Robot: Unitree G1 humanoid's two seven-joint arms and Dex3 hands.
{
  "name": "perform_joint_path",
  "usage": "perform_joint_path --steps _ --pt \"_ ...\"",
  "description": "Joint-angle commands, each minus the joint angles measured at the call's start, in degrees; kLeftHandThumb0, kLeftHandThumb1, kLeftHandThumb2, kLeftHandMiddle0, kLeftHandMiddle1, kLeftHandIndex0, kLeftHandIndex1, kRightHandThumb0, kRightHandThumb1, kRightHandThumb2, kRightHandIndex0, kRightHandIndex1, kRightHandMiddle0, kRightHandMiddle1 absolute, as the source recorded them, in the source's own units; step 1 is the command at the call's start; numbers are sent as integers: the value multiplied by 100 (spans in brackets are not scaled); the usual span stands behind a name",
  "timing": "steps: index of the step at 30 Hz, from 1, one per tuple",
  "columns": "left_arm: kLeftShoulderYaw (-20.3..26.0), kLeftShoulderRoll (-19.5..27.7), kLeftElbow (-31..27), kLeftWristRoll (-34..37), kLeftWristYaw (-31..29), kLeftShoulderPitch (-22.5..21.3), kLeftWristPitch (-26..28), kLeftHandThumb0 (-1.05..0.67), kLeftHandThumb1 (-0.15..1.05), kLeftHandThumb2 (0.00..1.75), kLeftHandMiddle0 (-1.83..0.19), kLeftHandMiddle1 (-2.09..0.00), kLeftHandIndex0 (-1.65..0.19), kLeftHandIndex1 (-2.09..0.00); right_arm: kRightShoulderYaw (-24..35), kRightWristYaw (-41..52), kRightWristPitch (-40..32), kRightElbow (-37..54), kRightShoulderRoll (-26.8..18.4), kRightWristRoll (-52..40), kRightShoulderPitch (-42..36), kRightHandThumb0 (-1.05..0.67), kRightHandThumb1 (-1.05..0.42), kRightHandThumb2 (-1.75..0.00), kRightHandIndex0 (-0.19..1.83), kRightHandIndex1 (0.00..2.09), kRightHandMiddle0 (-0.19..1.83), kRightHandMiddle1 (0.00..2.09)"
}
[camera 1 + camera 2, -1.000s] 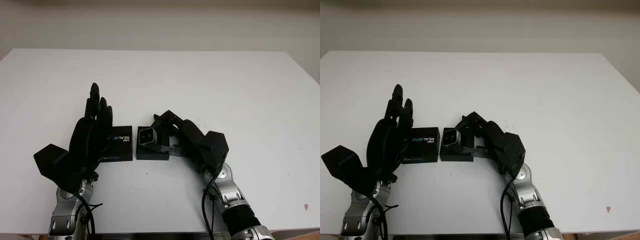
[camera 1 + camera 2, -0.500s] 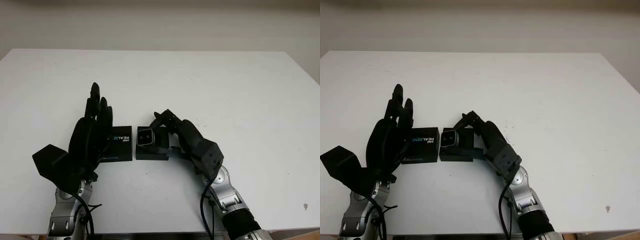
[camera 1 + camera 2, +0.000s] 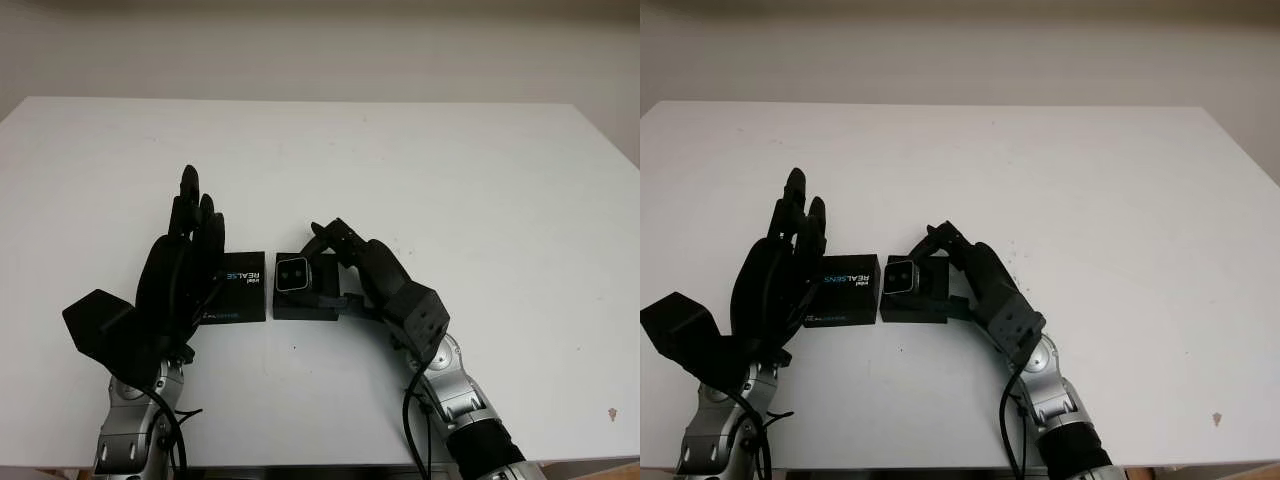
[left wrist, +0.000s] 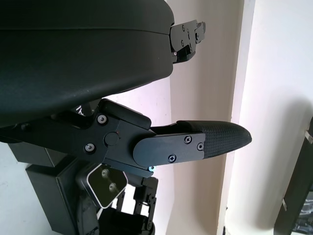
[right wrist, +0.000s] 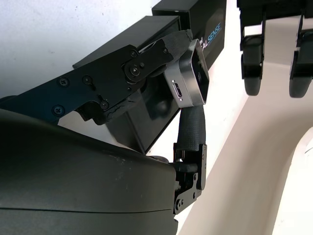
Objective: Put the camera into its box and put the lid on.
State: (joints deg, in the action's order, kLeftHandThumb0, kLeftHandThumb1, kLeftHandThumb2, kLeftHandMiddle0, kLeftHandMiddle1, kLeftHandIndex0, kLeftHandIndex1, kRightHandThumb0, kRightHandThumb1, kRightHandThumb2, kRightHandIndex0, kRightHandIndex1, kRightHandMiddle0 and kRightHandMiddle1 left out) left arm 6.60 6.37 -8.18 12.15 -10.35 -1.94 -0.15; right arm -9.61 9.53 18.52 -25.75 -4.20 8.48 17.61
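Note:
A small silver camera [image 3: 294,274] sits over the open black box [image 3: 304,309] near the table's front edge, lens side up. My right hand [image 3: 320,256] reaches in from the right and is shut on the camera, its fingers [image 5: 190,128] pinching the silver body [image 5: 193,72]. The black lid [image 3: 238,288], printed REALSENSE, lies flat just left of the box with a narrow gap between them. My left hand [image 3: 188,250] stands open beside the lid's left edge, holding nothing. From the left wrist view the camera [image 4: 106,182] shows above the box [image 4: 51,182].
The white table [image 3: 420,170] stretches wide behind and to both sides of the box. Its front edge [image 3: 300,462] runs close below both arms. A small dark speck [image 3: 611,411] marks the front right corner.
My right wrist has turned, while the camera stays over the box in the fingers. The left hand and the lid have kept their places.

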Motion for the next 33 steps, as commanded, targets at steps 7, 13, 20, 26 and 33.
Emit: perform_joint_path --steps 7,13,20,26,33 --pt "31 53 -85 68 -69 10 43 -75 105 49 19 0 19 0 270 149 -231 -68 -23 -348 138 -39 -88 -5 25 6 37 169" --pt "37 22 -78 121 -68 -2 23 -74 105 48 19 0 19 0 313 197 -261 -59 -24 -392 138 -39 -87 -5 25 6 38 168" --pt "17 48 -110 66 -25 -2 76 -75 105 49 19 0 19 0 311 244 -279 -82 -20 -381 132 -41 -88 -5 25 6 39 169" --pt "17 61 -76 62 -71 -4 14 -74 105 50 19 0 19 0 226 329 -269 -43 -48 -275 112 -41 -88 -5 25 6 38 170" --pt "18 50 -64 64 -66 -19 -6 -75 105 50 19 0 19 0 64 380 -259 34 -51 -115 48 -43 -89 -6 25 5 37 172"
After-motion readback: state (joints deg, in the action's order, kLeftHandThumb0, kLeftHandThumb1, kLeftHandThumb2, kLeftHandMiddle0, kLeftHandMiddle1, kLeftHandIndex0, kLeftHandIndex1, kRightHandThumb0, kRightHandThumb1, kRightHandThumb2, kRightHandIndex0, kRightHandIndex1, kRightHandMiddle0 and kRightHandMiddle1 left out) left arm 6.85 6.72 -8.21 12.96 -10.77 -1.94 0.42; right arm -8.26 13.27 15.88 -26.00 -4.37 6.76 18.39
